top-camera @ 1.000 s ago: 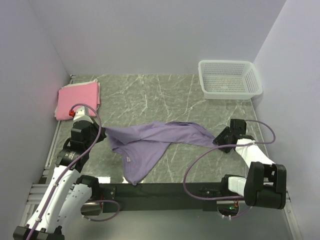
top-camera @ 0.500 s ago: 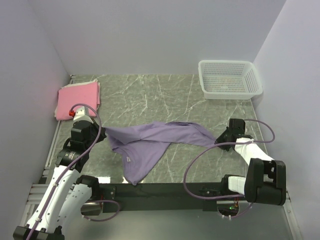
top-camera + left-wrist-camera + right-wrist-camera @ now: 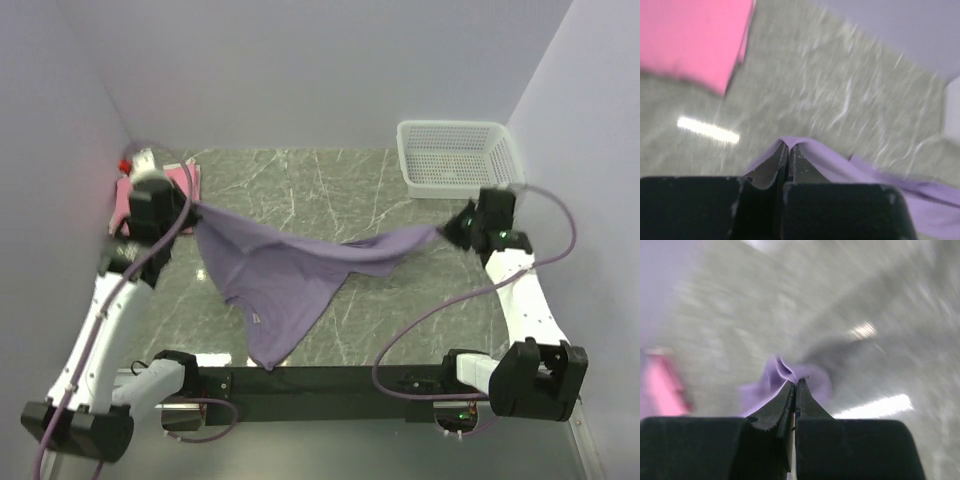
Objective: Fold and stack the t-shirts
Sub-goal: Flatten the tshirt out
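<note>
The lavender t-shirt (image 3: 285,275) hangs stretched above the table between both arms, its lower part trailing to the near edge. My left gripper (image 3: 188,205) is shut on its left corner, raised in front of the folded pink t-shirt (image 3: 185,175). At the right, my right gripper (image 3: 447,230) is shut on the other corner, just in front of the basket. In the left wrist view purple cloth (image 3: 840,167) drapes over the closed left gripper (image 3: 788,146), with the pink t-shirt (image 3: 690,40) beyond. The right wrist view shows the right gripper (image 3: 796,384) pinching a bunch of purple cloth (image 3: 775,375).
A white mesh basket (image 3: 458,158) stands at the back right corner. Purple-grey walls close in on the left, back and right. The marble table top (image 3: 320,190) lies between the shirt and the back wall. A black rail runs along the near edge.
The right gripper closed on the shirt's right end. Both arms then rose and moved back and apart, lifting and stretching the lavender shirt off the table.
</note>
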`<state>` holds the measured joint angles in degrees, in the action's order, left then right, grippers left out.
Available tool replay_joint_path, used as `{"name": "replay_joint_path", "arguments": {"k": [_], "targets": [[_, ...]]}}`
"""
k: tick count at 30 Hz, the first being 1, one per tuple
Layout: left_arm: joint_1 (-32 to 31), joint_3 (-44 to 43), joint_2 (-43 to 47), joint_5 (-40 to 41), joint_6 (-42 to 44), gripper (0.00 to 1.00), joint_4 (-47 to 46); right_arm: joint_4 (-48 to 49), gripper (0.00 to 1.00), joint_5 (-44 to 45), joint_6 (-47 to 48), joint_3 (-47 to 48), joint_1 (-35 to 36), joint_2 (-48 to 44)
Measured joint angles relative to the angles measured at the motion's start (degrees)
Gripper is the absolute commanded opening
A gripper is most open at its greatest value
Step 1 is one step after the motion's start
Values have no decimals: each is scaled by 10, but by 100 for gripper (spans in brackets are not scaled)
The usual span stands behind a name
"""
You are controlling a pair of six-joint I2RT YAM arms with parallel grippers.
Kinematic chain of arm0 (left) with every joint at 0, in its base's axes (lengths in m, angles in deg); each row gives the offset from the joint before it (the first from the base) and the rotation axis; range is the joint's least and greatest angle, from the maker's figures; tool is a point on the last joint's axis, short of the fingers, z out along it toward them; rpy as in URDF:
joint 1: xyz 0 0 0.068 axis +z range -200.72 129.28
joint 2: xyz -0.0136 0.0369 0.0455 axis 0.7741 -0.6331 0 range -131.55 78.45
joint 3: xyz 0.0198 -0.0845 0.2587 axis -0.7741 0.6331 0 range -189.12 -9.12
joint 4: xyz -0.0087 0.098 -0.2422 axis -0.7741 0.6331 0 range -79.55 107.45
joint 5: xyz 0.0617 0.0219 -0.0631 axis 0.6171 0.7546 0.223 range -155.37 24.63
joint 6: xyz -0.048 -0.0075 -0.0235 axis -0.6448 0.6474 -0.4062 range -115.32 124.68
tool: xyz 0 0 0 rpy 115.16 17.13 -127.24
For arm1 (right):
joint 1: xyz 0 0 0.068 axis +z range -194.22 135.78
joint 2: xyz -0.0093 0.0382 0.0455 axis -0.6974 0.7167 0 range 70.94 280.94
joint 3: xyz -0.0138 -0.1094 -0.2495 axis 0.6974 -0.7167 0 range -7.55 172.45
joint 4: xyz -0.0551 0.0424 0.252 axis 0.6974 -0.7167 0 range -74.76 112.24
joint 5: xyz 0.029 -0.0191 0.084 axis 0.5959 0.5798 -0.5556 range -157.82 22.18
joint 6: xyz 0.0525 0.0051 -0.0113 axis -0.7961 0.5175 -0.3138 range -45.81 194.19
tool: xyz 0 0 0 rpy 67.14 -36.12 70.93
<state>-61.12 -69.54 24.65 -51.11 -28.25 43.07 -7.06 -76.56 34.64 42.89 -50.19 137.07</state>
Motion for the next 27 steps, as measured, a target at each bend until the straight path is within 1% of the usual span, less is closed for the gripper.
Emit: {"name": "replay_joint_path", "arguments": {"k": [1, 3, 7, 9, 11, 14, 20, 24, 27], "targets": [[4, -51, -25, 3, 3, 1, 12, -2, 0, -4, 0, 45, 0, 0], [12, -189, -84, 10, 9, 1, 24, -15, 0, -17, 0, 151, 0, 4], [17, -416, -154, 23, 27, 1, 26, -22, 0, -55, 6, 345, 0, 19], [18, -506, -167, 23, 38, 1, 23, -27, 0, -76, 8, 417, -2, 23], [18, -560, -162, 19, 48, 1, 17, -30, 0, -96, 11, 478, -8, 25], [18, -577, -118, 5, 60, 1, -6, -28, 0, -121, 19, 519, -23, 7], [18, -536, 26, -10, 83, 1, -21, -31, 0, -134, 55, 511, -38, -94], [18, -550, 93, -12, 96, 1, -21, -37, 0, -108, 92, 515, -38, -162], [18, -596, 101, -16, 104, 1, -16, -47, 0, -73, 124, 544, -35, -198]]}}
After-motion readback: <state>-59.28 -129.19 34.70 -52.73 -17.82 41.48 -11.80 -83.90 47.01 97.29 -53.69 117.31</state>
